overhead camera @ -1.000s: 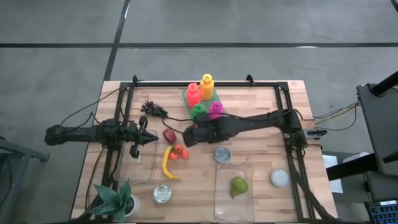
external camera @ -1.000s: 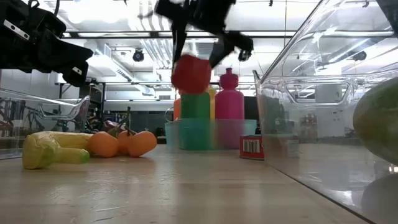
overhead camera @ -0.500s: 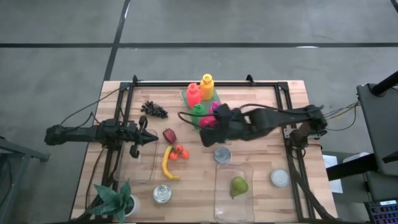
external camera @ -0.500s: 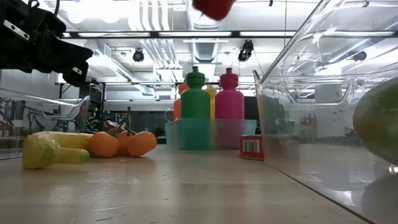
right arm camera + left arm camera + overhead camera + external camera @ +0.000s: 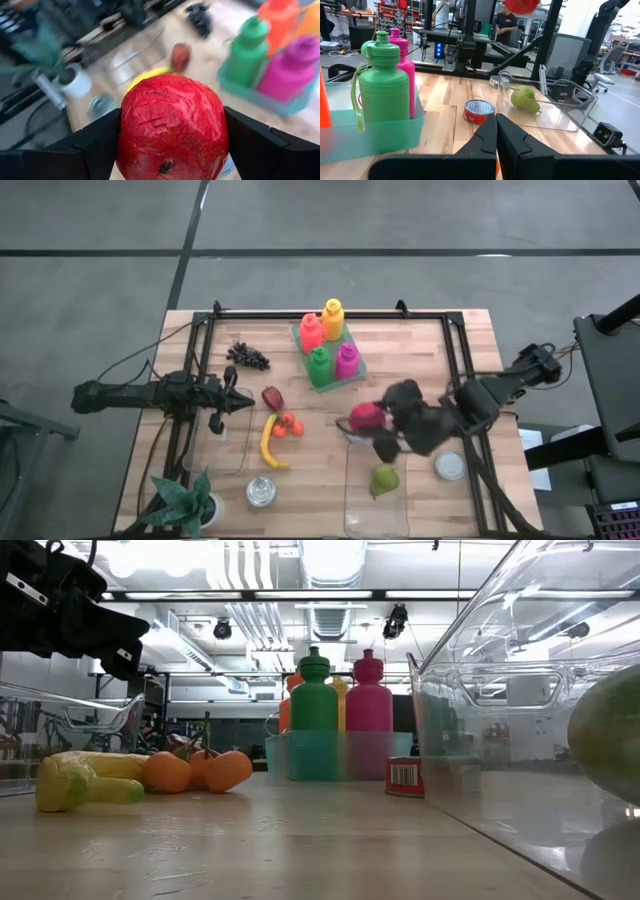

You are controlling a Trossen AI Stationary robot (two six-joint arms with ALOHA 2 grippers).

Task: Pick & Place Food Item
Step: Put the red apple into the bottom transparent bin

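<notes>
My right gripper (image 5: 381,421) is shut on a round red fruit with a rough, cracked skin (image 5: 366,416), which fills the right wrist view (image 5: 172,125). It hangs high over the far end of a clear container (image 5: 352,502) that holds a green pear (image 5: 384,479). The left wrist view catches the red fruit high up (image 5: 522,5). My left gripper (image 5: 246,402) waits shut at the table's left side, its fingers together (image 5: 496,137). The low view shows no right gripper and no red fruit. My right gripper pinches the red fruit between its two fingers (image 5: 95,145), one on each opposite flank (image 5: 129,132). The fingers come slanting down from the table's right side. The fruit is lifted clear of the table, above what the low view takes in.
Coloured bottles stand in a teal tray (image 5: 330,345) at the far middle. Grapes (image 5: 248,357), a dark red fruit (image 5: 272,397), small oranges (image 5: 288,424) and a banana (image 5: 268,442) lie left of centre. A plant (image 5: 190,500), a jar (image 5: 262,492) and a white lid (image 5: 450,466) sit near the front.
My right gripper has carried the red fruit from beside the dark red fruit at the table's middle up and toward the right and near edges, to above the container's far end. The fruit rose out of the low view's top.
</notes>
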